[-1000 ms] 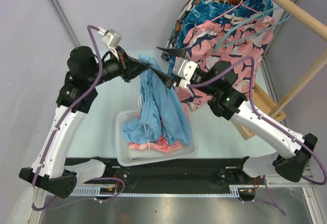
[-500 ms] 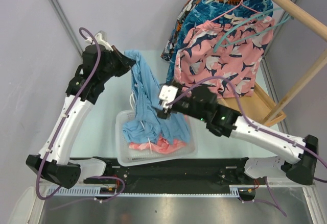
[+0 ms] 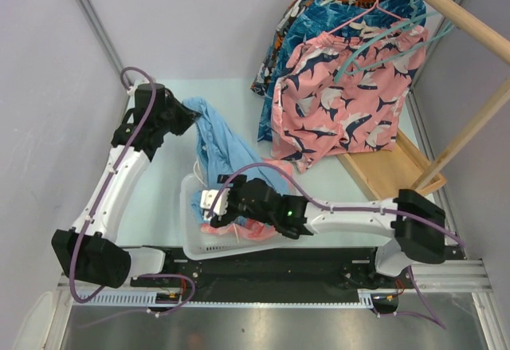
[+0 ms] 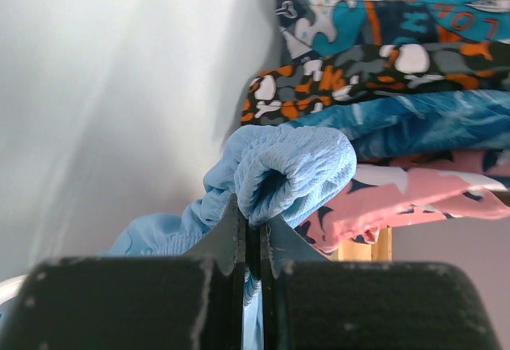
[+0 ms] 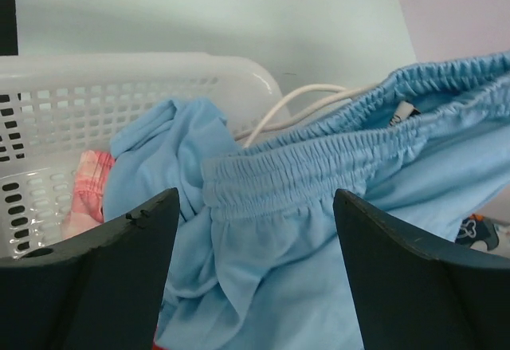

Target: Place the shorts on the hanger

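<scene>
Lifting stage: left gripper [image 4: 253, 224] clamped on the shorts [image 3: 219, 139] at the waistband, right gripper [image 5: 255, 198] apart above the basket [image 3: 187, 206], which must next close on the waistband; hanger [image 3: 360, 51] untouched, far right.

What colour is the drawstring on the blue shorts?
The drawstring is white; right wrist view shows it best.

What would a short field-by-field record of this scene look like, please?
left gripper: shut on the shorts, pinching the elastic waist, held up
right gripper: open, above the waistband by the basket
shorts: draped from the left gripper down into the basket
task state: shorts not yet hung
</scene>
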Controlling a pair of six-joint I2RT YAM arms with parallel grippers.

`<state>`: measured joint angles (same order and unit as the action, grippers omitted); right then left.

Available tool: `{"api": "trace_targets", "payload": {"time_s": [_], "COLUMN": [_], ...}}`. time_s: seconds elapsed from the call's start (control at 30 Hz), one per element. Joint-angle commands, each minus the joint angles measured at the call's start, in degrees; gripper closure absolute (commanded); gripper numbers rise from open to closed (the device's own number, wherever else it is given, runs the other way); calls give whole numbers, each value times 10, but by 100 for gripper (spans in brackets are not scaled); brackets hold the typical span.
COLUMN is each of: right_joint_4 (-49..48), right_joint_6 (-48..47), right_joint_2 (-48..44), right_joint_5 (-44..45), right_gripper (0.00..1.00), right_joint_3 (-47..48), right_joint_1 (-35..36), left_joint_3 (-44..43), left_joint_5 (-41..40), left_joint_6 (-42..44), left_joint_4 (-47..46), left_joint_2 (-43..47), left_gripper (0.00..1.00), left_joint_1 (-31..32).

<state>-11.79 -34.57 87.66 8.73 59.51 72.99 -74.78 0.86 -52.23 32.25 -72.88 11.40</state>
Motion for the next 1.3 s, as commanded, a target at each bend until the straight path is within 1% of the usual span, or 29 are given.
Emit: {"api": "trace_targets", "payload": {"time_s": [0.0,0.13,0.4,0.5,0.57,0.6,0.63,0.7,0.73,0.77,0.8,0.87,0.9,0.97,1.0,1.03,1.07,1.13,1.17,1.2,1.23,1.27], "right_joint_4": [-112,-147,-158,-182,-195,-207,-212,-209,-202,-192,-163,-116,-98,-66,-36,-25,-12,17,25,29,32,32], "right_joint_6": [-38,-59,-80,-88,-102,-104,-105,-101,-97,-84,-77,-60,-49,-44,-44,-44,-44,-44,-44,-42,-31,-26], "right_joint_2": [52,108,148,158,160,157,151,122,109,90,50,2,-49,-96,-120,-158,-179,-218,-226,-233,-247,-252], "right_joint_5": [19,16,-5,9,22,28,34,42,47,49,41,26,15,-18,-27,-41,-52,-77,-76,-81,-112,-124], "right_gripper": [18,18,18,23,36,46,68,84,100,100,100,100,100,100,100,100,100,100,100,100,100,100], "right_joint_3": [-1,-1,-1,-1,-1,-1,0,3,4,7,9,13,14,17,21,23,26,41,47,65,70,79], "right_joint_1": [15,-6,-16,-26,-32,-37,-45,-50,-53,-55,-57,-61,-65,-77,-84,-91,-103,-144,-153,-179,-194,-207], "left_joint_3": [20,35,48,49,52,53,53,53,53,53,53,53,53,55,57,60,67,77,88,90,94,99], "left_joint_5": [50,65,91,101,101,104,107,109,112,114,116,120,121,123,132,140,148,189,209,235,251,268], "left_joint_6": [-45,-46,-52,-49,-48,-47,-46,-40,-37,-32,-23,-10,-1,38,51,86,103,149,166,195,207,221], "left_joint_4": [-19,-24,-35,-34,-36,-37,-36,-37,-39,-37,-37,-32,-32,-32,-34,-45,-52,-78,-89,-94,-99,-100], "left_joint_2": [-1,1,-7,-13,-15,-16,-16,-16,-15,-12,-10,-3,0,12,27,38,48,86,99,115,141,156], "left_gripper": [99,100,100,100,100,100,99,99,98,98,98,95,94,91,91,91,91,93,93,94,96,97], "left_joint_1": [-27,-44,-58,-60,-61,-61,-63,-64,-65,-66,-67,-69,-69,-70,-70,-70,-70,-70,-70,-70,-70,-70]}}
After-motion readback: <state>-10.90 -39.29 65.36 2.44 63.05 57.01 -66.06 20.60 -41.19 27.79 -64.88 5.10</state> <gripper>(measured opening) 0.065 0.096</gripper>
